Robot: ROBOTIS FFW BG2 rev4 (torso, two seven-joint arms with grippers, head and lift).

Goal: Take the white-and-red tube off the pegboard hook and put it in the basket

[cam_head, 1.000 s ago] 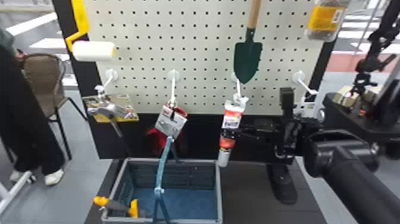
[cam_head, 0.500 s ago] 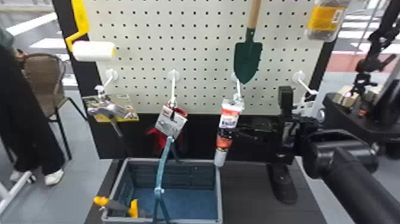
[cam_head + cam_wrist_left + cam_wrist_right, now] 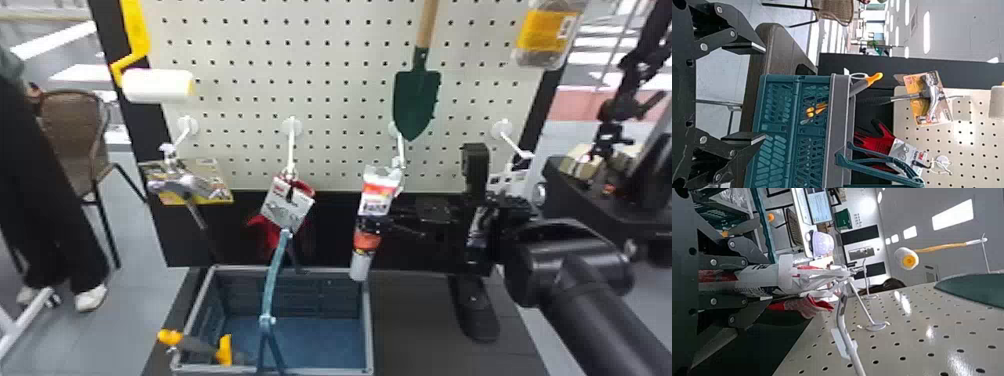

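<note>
white-and-red tube [image 3: 378,200] was clasped by right jaws [image 3: 372,225], closed around its middle from robot's right; left arm was set farther off. tube's long axis was held near upright, lower end tipped left. basket [image 3: 369,325] was seen below and leftward in head view. tube's top was shown close up beside pegboard hook [image 3: 400,145] by right wrist view; release could not be confirmed. left jaws [image 3: 760,92] were spread, empty.
</note>
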